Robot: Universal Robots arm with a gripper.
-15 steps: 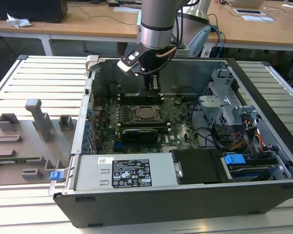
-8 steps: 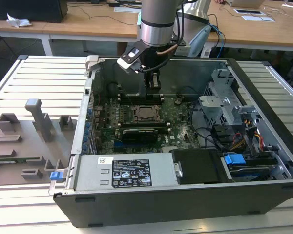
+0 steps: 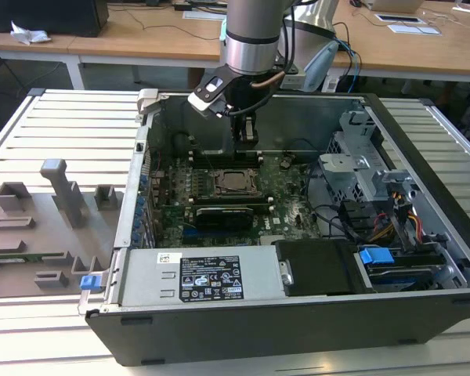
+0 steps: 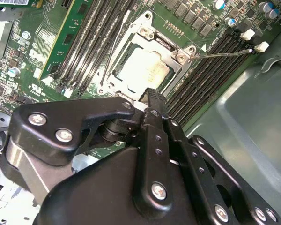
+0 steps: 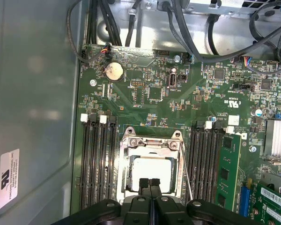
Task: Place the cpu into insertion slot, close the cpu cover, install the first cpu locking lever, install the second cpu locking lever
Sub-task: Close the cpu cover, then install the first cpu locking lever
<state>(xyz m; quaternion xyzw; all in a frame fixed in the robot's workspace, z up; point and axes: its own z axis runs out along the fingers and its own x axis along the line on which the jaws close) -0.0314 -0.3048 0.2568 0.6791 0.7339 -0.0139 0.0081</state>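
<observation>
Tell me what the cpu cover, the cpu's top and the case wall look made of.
cpu cover: bare metal, probably steel; dull silver, glints on its stamped edges.
cpu: metal top, matt pale silver-grey, flat and even.
case wall: seemingly sheet metal, smooth grey with soft reflections; coated or bare, unclear.

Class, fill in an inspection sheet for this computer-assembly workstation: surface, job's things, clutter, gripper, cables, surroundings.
Surface: slatted metal table carrying an open computer case.
Job's things: cpu sits under the closed cpu cover; a thin lever lies alongside it.
Clutter: grey fixture tray at the exterior view's left.
Gripper: gripper shut, empty, hovering over the cpu.
Cables: cable bundle inside the case near the drive bays.
Surroundings: wooden desks behind the table.
</observation>
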